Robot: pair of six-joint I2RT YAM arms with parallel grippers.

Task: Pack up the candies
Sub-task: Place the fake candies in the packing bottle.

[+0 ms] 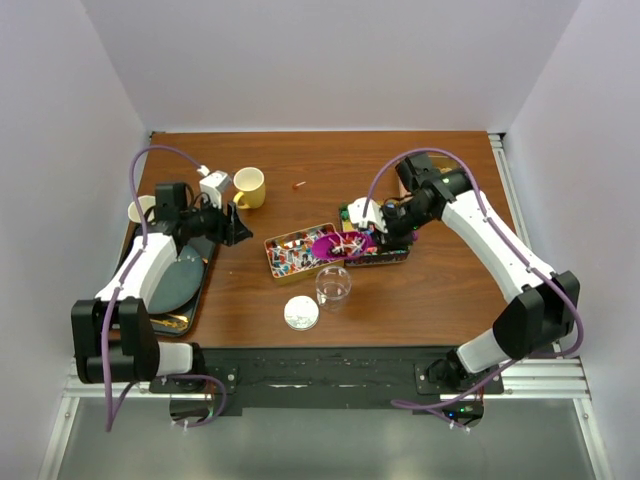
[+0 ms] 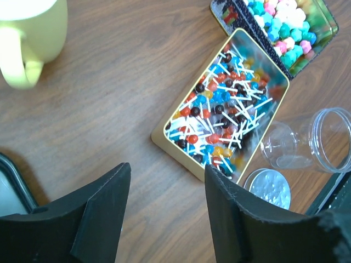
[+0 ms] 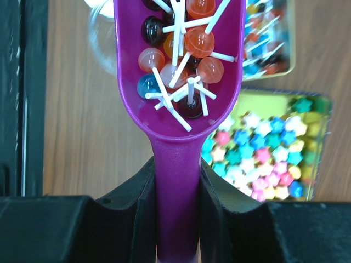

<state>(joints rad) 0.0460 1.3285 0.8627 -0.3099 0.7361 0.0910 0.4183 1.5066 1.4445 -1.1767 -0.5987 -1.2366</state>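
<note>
At table centre, your right gripper clamps the purple scoop, loaded with candies; jar at its 6 o'clock. Tip slowly over the mouth. Your left gripper: jaws spread, empty.

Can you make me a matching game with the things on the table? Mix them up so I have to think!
Things:
1. scoop
2. jar
3. mug
4. star candies

Clues:
a. pale yellow
b. in a tin
c. holds lollipops
d. open, its lid beside it

Pairs: 1-c, 2-d, 3-a, 4-b
</note>
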